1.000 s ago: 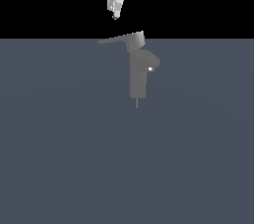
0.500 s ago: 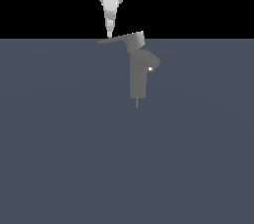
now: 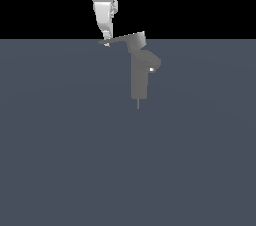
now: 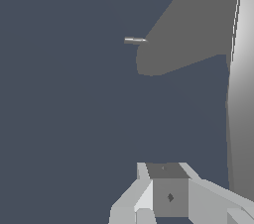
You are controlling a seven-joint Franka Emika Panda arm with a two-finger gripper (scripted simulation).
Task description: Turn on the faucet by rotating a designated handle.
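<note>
Gripper (image 3: 106, 43) at handle (image 3: 116, 40) tip, apparently touching; its opening unclear; no writing

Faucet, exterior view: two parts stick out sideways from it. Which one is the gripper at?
The handle, the thin flat blade at the top. The gripper sits at its far tip; the rounded spout with the white dot is lower, on the opposite side.

The matte grey faucet (image 3: 139, 77) bears a white dot, its handle (image 3: 117, 40) grey, under a white gripper (image 3: 106, 41).
</note>
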